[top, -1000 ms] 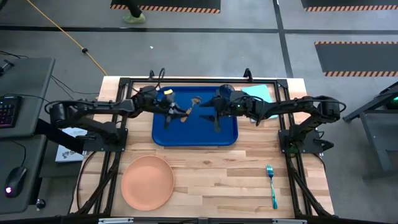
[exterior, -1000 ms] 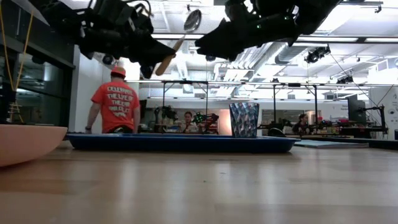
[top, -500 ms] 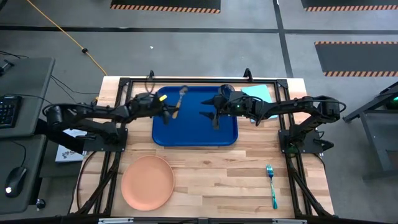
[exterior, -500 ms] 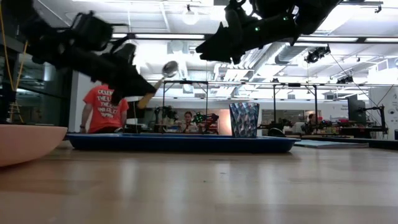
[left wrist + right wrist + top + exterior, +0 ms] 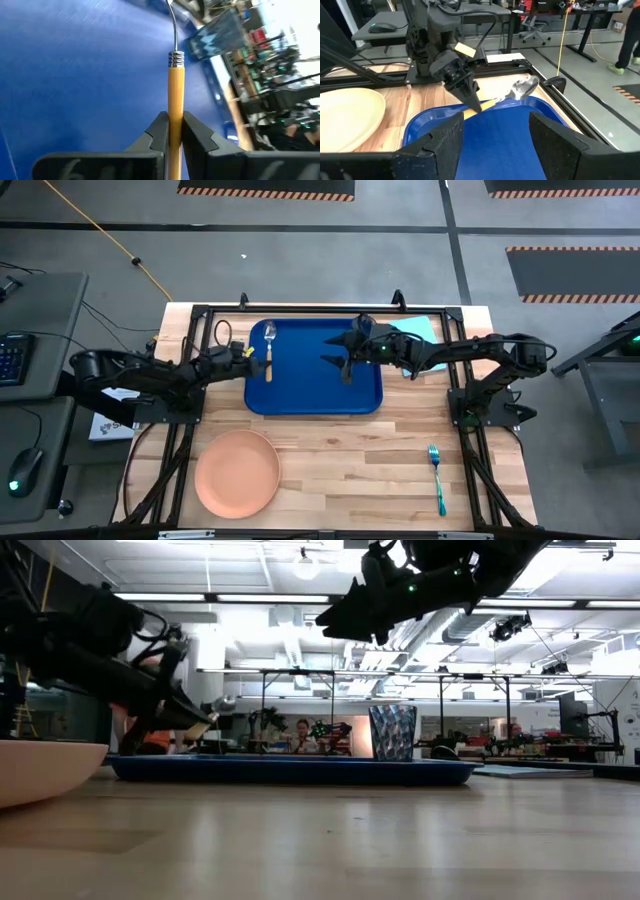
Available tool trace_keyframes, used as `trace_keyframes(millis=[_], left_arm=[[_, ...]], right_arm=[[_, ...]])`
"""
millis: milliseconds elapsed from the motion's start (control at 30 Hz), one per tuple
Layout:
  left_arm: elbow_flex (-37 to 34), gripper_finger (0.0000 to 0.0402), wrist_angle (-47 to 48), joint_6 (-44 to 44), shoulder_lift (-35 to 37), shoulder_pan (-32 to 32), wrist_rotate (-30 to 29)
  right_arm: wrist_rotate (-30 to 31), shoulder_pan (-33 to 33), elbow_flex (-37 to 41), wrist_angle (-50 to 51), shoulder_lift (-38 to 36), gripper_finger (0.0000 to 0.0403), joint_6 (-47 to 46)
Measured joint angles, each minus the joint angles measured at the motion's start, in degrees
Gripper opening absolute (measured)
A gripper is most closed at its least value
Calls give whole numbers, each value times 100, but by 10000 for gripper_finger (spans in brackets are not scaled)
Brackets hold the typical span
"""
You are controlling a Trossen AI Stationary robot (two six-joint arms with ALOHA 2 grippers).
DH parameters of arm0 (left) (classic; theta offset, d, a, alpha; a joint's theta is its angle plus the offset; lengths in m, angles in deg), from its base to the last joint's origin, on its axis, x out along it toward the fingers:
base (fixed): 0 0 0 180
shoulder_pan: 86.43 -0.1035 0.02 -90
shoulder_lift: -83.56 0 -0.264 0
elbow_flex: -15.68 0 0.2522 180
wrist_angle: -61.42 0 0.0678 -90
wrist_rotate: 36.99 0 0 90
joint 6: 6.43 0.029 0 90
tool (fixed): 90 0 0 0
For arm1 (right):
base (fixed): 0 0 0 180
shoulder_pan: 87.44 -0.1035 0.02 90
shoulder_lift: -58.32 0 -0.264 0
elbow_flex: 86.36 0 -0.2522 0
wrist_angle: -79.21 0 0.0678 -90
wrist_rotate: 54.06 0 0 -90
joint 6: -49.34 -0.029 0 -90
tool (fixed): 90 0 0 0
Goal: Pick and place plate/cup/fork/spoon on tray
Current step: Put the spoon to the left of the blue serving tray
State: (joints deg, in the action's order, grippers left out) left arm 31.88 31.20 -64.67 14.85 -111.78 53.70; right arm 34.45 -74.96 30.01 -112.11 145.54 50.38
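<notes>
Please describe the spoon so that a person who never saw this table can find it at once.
Look at the large dark-blue rectangular plastic tray at the table's far side. At its left edge, the left gripper holds a small spoon with a shiny silvery bowl and yellow-orange handle. The only other cutlery, a teal-green plastic fork, lies far off on bare wood.

Left wrist: spoon [image 5: 175,75] bowl cut off at frame edge; we see handle only. Low view: plate [image 5: 45,768] cropped, cup [image 5: 392,732] base hidden behind tray [image 5: 290,771] rim.
</notes>
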Motion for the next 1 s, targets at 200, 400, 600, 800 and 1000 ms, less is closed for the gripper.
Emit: trace_keyframes(millis=[200,400,600,800,1000], left_arm=[[637,22,1980,-73,-2,135,10],[1054,22,2871,-61,0,144,-135],[1050,22,3484,-275,0,144,-589],[1044,35,3390,-363,0,144,-570],[1040,54,3380,-162,-2,144,-572]], right_arm=[[0,69,0,-2,0,216,-109],[-50,67,0,0,0,216,-109],[-52,67,0,46,0,216,-109],[-57,67,0,45,0,216,-109],[-59,67,0,44,0,216,-109]])
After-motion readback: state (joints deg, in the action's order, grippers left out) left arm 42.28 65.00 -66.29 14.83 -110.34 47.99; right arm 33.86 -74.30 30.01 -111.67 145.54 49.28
